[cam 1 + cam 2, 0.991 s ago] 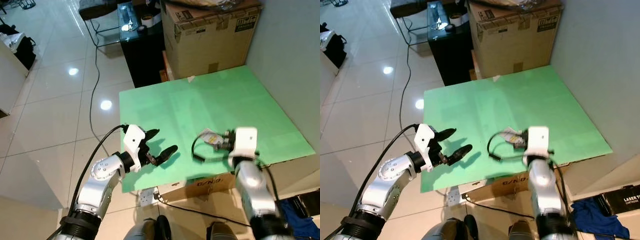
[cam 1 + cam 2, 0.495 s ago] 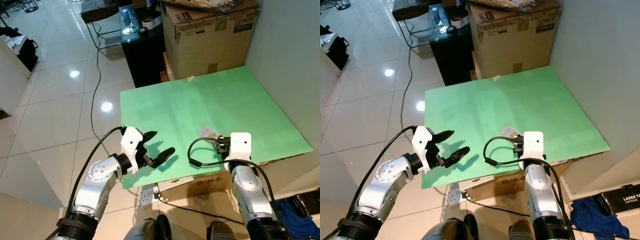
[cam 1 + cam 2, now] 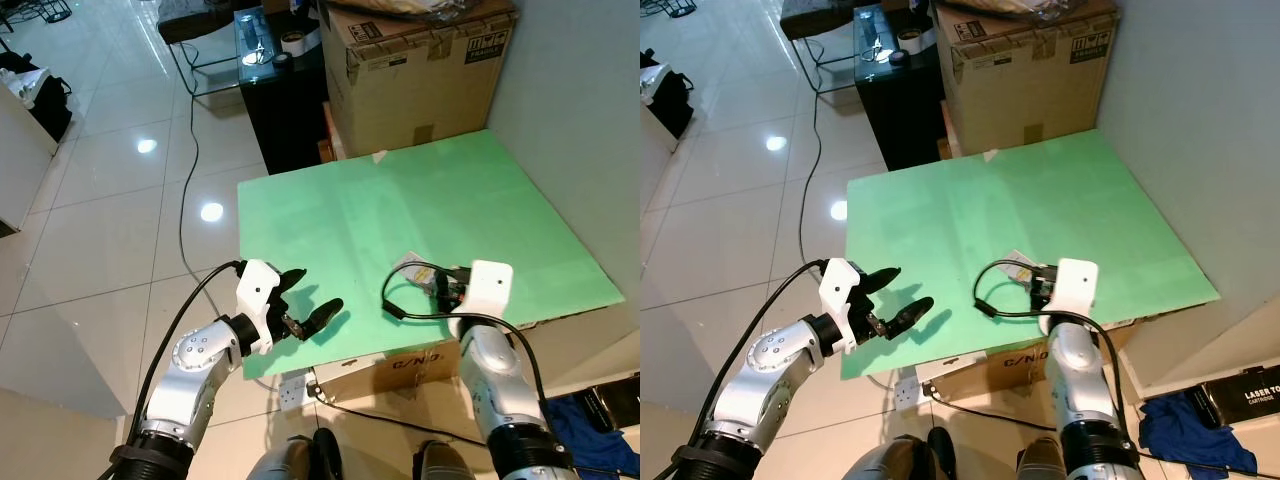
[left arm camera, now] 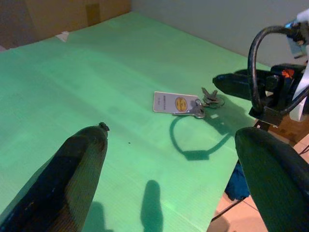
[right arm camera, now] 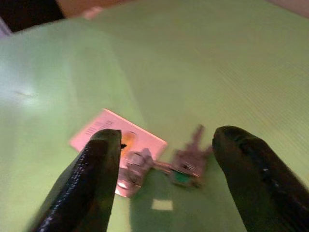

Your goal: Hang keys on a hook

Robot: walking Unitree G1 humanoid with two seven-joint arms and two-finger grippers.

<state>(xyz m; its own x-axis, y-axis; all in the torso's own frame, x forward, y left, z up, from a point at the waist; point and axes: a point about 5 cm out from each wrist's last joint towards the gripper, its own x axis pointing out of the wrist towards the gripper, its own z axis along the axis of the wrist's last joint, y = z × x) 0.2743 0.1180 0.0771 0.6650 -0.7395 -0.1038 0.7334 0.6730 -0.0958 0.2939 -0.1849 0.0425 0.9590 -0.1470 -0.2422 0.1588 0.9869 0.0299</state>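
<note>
Green desk (image 3: 400, 200) carries the keys (image 5: 186, 164) with a white tag (image 5: 116, 137), blurred; right hand (image 5: 166, 186) hovers spread above them, left hand (image 3: 305, 310) released.

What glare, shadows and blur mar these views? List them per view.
Left eye view: ceiling-light glare spots on the floor tiles, otherwise sharp. Left wrist view: crisp; the cable casts a looped shadow on the green board beside the keys. Right wrist view: soft and blurred, dim; keys and tag smeared, right gripper fingers out of focus.
</note>
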